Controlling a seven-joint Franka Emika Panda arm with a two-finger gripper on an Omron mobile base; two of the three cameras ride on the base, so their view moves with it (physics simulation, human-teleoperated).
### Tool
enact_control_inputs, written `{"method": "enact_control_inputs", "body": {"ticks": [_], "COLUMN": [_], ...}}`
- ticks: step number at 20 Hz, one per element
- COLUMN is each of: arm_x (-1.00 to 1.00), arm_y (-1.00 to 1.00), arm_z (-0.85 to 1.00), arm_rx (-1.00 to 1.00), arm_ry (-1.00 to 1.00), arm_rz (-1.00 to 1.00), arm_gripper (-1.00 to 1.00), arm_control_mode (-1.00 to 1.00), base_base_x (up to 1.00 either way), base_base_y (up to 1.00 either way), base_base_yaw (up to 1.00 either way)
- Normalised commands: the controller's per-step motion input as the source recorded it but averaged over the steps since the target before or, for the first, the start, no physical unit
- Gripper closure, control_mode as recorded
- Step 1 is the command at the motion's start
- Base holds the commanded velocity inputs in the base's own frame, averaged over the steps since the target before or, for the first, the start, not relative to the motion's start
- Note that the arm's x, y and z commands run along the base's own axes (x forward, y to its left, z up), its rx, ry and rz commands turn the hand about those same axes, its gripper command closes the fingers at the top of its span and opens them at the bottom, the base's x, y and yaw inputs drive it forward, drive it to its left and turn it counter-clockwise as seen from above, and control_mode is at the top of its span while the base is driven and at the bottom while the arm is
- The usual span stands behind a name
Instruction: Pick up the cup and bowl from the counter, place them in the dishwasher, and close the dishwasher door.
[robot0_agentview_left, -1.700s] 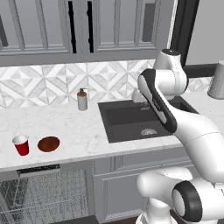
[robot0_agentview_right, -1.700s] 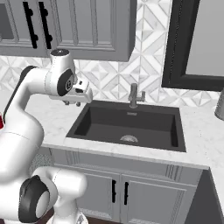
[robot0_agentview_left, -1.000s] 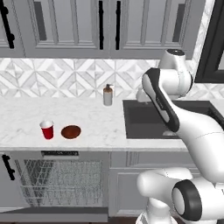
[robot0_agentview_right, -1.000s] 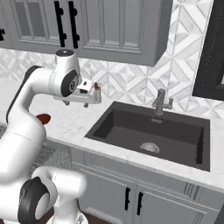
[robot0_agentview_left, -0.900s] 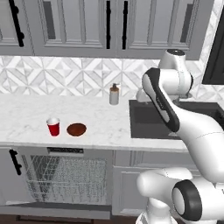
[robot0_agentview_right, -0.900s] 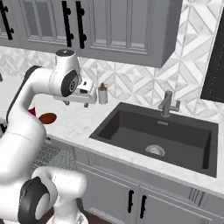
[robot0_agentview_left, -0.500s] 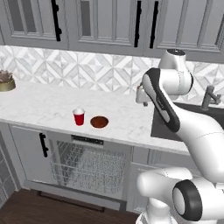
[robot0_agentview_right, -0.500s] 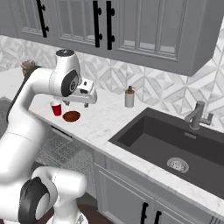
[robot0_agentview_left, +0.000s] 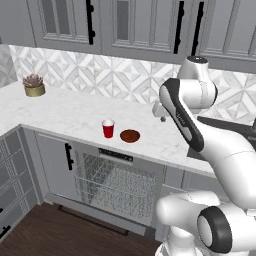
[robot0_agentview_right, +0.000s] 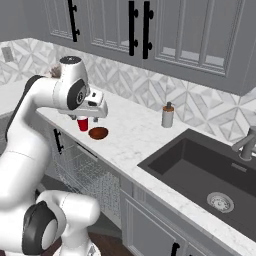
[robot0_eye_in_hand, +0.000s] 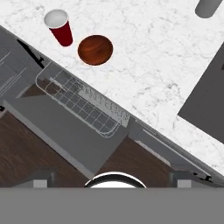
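Red cup (robot0_agentview_left: 108, 128) and bowl (robot0_agentview_left: 130, 135) sit on the surface (robot0_agentview_left: 75, 112); dishwasher (robot0_agentview_left: 112, 182) open; our tool (robot0_agentview_right: 95, 114) spread, empty. All steps remain.

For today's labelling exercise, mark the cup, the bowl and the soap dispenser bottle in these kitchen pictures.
cup (robot0_agentview_left: 108, 128), left base view, on its red side wall.
bowl (robot0_agentview_left: 130, 135), left base view, on its dark inside.
soap dispenser bottle (robot0_agentview_right: 167, 117), right base view, on its grey body.
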Motion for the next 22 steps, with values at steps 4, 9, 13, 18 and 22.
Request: {"method": "enact_control_inputs", "body": {"ticks": [4,9,13,18,22], "arm_x": [0.01,0.51,1.00,1.00,1.00], "arm_y": [0.00,0.34,0.11,0.18,0.22], "arm_z": [-0.01,-0.33,-0.38,-0.77,-0.64], "arm_rx": [0.00,0.03,0.05,-0.01,-0.05], "arm_ry": [0.00,0.00,0.05,0.18,0.33], "arm_rz": [0.00,-0.09,-0.01,-0.06,-0.09], "arm_gripper": [-1.00,-1.00,-1.00,-1.00,-1.00], "arm_control_mode": [-1.00,-1.00,-1.00,-1.00,-1.00], "base_base_x": [0.00,0.00,0.00,0.00,0.00], "base_base_y": [0.00,0.00,0.00,0.00,0.00], "base_base_yaw": [0.00,0.00,0.00,0.00,0.00]}}
